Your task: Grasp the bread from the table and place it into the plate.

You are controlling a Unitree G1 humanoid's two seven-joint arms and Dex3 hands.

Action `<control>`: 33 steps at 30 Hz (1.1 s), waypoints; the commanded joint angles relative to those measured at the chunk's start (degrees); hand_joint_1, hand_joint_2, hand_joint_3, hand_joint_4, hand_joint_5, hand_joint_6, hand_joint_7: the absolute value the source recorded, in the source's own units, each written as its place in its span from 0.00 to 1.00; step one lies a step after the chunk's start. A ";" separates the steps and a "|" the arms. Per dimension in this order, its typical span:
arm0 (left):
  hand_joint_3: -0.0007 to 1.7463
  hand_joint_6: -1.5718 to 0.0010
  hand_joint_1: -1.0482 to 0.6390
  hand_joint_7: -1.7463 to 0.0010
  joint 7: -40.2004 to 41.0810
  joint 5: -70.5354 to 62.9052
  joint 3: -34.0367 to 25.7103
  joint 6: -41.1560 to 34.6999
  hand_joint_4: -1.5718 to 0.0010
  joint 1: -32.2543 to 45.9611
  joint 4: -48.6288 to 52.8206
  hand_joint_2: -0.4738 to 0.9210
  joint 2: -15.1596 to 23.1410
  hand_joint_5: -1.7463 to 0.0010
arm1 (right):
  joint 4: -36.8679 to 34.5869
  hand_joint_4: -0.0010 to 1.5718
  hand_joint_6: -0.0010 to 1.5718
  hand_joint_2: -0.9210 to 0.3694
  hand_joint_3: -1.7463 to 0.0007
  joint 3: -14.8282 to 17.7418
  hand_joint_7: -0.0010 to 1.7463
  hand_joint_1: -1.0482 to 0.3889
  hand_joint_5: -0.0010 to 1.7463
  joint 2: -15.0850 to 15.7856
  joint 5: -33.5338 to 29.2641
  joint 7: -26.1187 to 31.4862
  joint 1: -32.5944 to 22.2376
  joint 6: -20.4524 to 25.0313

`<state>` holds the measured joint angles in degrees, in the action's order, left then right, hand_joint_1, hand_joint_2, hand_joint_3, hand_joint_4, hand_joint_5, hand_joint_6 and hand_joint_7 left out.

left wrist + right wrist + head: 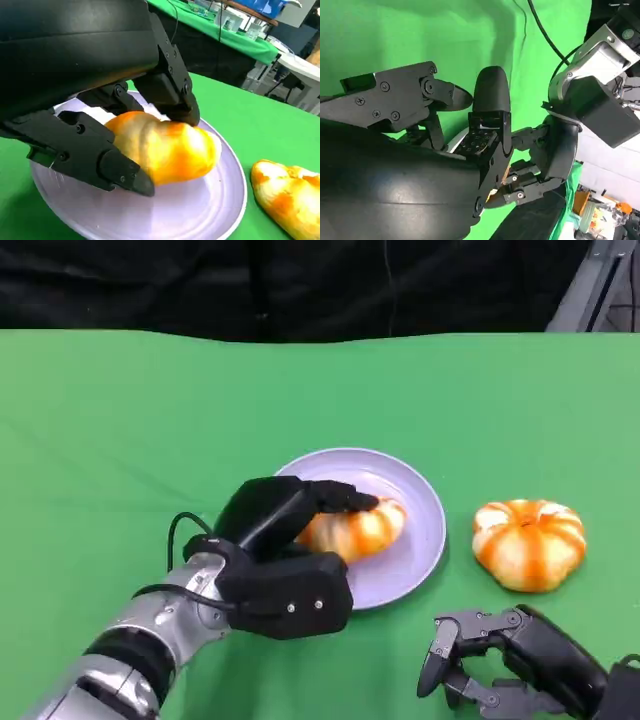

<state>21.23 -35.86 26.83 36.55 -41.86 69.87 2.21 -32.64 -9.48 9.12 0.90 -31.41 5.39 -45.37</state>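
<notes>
A striped orange-and-white bread (365, 530) lies on the pale lilac plate (415, 555) in the middle of the green table. My left hand (280, 560) opens around this bread from the near left side, with fingers over its top. In the left wrist view the black fingers (90, 150) are on both sides of the bread (170, 150), which rests on the plate (200, 212). My right hand (500, 655) hovers low at the near right, fingers closed and holding nothing. Its fingers (490, 100) are together over the green cloth.
A second round, pumpkin-shaped striped bread (528, 543) sits on the table just right of the plate, and the left wrist view shows that second bread (287, 200) too. A black backdrop runs along the table's far edge. My left forearm (590, 100) appears in the right wrist view.
</notes>
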 commanded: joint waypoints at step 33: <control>0.40 0.77 0.07 0.99 -2.79 9.70 -10.58 9.29 0.70 4.96 -14.52 1.00 4.73 0.99 | -3.26 0.44 0.50 0.01 0.71 0.44 0.64 0.65 0.92 1.02 0.55 -1.03 0.97 -0.76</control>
<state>18.01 -27.18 17.60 45.35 -38.76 57.61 5.24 -35.63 -9.45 9.16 1.05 -32.43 6.41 -46.42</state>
